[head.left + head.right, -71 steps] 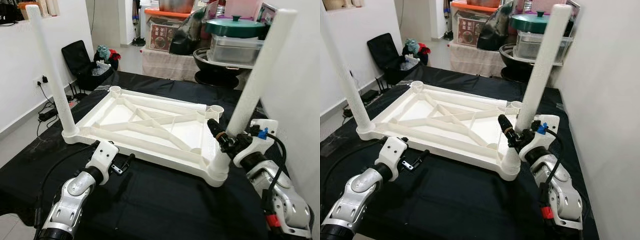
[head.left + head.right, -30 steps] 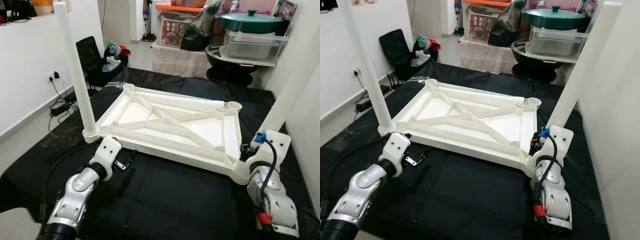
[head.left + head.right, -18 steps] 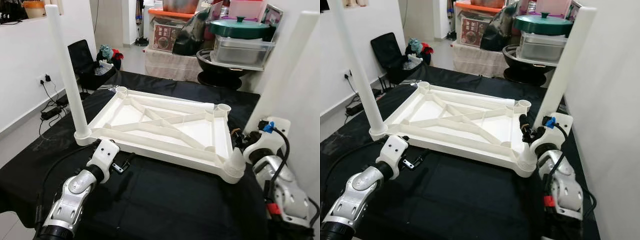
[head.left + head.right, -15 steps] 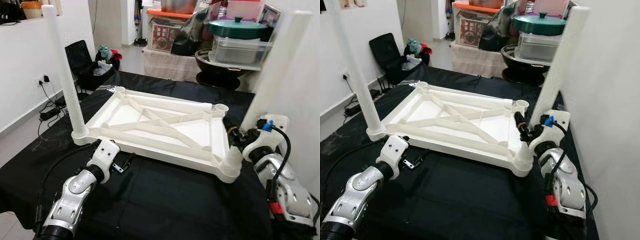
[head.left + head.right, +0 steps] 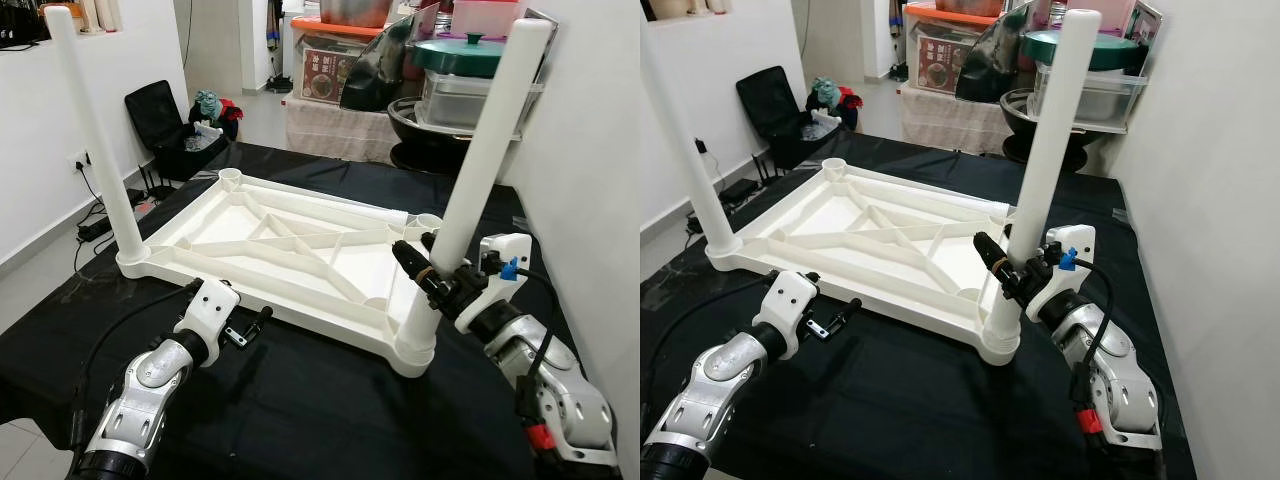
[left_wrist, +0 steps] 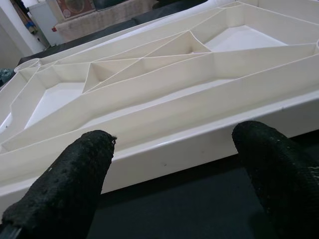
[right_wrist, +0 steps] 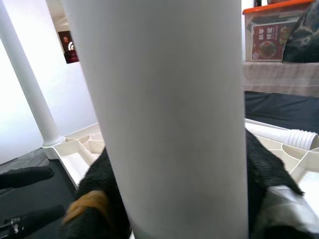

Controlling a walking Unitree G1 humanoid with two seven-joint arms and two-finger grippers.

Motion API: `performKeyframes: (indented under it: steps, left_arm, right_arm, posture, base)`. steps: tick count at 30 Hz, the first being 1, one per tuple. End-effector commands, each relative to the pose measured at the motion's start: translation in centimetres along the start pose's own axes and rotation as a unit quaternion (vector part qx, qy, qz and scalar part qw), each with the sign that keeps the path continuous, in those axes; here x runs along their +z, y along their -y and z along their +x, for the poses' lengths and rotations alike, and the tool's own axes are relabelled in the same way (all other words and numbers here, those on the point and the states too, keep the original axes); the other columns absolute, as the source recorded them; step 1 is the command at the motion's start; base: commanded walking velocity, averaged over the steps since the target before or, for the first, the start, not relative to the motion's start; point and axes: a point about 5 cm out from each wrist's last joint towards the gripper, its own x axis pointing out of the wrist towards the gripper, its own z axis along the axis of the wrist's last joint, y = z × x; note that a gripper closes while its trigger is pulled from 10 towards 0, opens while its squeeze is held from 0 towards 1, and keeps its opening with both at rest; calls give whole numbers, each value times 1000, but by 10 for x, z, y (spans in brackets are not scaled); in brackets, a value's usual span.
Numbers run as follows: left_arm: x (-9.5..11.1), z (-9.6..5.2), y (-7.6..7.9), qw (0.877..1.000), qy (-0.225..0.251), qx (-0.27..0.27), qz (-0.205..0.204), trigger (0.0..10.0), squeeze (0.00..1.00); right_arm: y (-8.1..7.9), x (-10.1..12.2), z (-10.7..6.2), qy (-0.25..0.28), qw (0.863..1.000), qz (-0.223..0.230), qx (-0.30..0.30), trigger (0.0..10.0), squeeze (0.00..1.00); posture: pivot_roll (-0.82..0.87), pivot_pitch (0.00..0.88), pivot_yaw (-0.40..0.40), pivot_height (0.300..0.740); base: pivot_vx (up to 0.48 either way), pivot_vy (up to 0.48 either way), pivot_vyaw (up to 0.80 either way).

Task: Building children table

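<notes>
A white plastic tabletop [image 5: 250, 268] lies upside down on a black cloth. Two white legs stand upright in its near corner sockets: a left leg [image 5: 92, 150] and a right leg [image 5: 478, 170]. My right gripper [image 5: 432, 276] is shut on the right leg [image 7: 174, 99] low down, a little above its socket. My left gripper [image 5: 250, 325] hovers open just in front of the tabletop's near rim [image 6: 209, 144], touching nothing. Another loose leg [image 5: 345, 211] lies along the far rim. The far left socket [image 5: 230, 178] and far right socket [image 5: 431, 219] stand open.
A white wall [image 5: 600, 150] rises close to my right arm. Behind the table stand a shelf with a green-lidded pot [image 5: 470, 50] and boxes. A black chair [image 5: 160, 125] and floor cables [image 5: 95, 225] sit at the left.
The tabletop and its standing legs have shifted a little. My right gripper has kept its hold on the right leg. The left gripper stays open by the near rim.
</notes>
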Motion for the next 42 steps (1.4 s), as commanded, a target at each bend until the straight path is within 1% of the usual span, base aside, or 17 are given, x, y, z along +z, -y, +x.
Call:
performKeyframes:
  steps: [1,8,9,10,11,12,16,23,24,25,26,28,31,33,38,39,42]
  left_arm:
    - [-1,-1,0,1000,2,-6,2,10000,0]
    - [-1,-1,2,1000,2,-6,1,10000,0]
    - [-1,-1,3,1000,2,-6,1,10000,0]
    - [-1,-1,3,1000,2,-6,1,10000,0]
    - [-1,0,3,1000,2,-6,0,10000,0]
    - [-1,0,3,1000,2,-5,0,10000,0]
    - [-1,0,3,1000,1,-3,0,10000,0]
    - [-3,-1,4,1000,-3,-2,-1,10000,0]
    - [-3,-1,5,1000,-3,-2,-1,10000,0]
    - [-3,0,6,1000,-3,-3,-2,10000,0]
    - [-3,0,6,1000,-2,-3,-3,10000,0]
    - [-3,1,7,1000,-2,-4,-4,10000,0]
    - [-3,1,7,1000,-2,-5,-5,10000,0]
    - [-3,0,7,1000,-3,-7,-8,10000,0]
    - [-3,1,7,1000,-2,-9,-8,10000,0]
    - [-2,1,6,1000,-1,-8,-7,10000,0]
    - [-2,1,6,1000,-1,-8,-6,10000,0]
  right_arm:
    - [-4,2,7,13,1000,1,-1,0,0]
    - [40,-3,3,0,966,11,-257,0,0]
    - [50,-10,-6,-24,941,-1,-336,0,0]
    - [50,-10,-6,-24,941,-1,-336,0,0]
    - [56,-14,-13,-41,922,-12,-386,0,0]
    - [61,-25,-33,-77,868,-18,-490,0,0]
    - [48,-28,-41,-80,850,-32,-520,0,0]
    - [12,-28,-27,-85,875,-33,-475,0,0]
    - [3,-26,-18,-81,892,-31,-443,314,0]
    - [-3,-21,-8,-69,912,-30,-402,10000,0]
    - [-7,-15,-3,-53,923,-29,-381,10000,0]
    - [-12,-4,5,-19,944,-10,-330,10000,290]
    - [-20,6,10,7,960,17,-278,10000,282]
    - [-39,24,13,46,989,22,-140,10000,0]
    - [-50,40,4,76,997,8,-11,10000,0]
    - [-42,40,3,80,997,10,-17,10000,910]
    - [-39,40,4,80,996,13,-31,10000,1000]
  posture:
    - [72,0,-81,740]
    - [61,0,-81,740]
    - [60,0,-81,740]
    - [60,0,-81,740]
    - [60,0,-81,740]
    - [62,0,-84,740]
    - [62,0,-84,740]
    - [55,0,-84,740]
    - [55,0,-84,740]
    - [51,0,-83,740]
    - [51,0,-83,740]
    - [51,0,-85,740]
    - [50,0,-84,740]
    - [49,0,-85,740]
    - [52,0,-85,740]
    - [55,0,-85,740]
    - [55,0,-86,740]
  base:
    - [0,0,0]
    - [0,0,0]
    - [0,0,0]
    - [0,0,0]
    - [0,0,0]
    - [0,0,0]
    - [0,0,0]
    - [0,0,0]
    - [0,0,0]
    - [0,0,0]
    - [0,0,0]
    - [0,0,0]
    - [0,0,0]
    - [0,0,0]
    - [0,0,0]
    - [0,0,0]
    - [0,0,0]
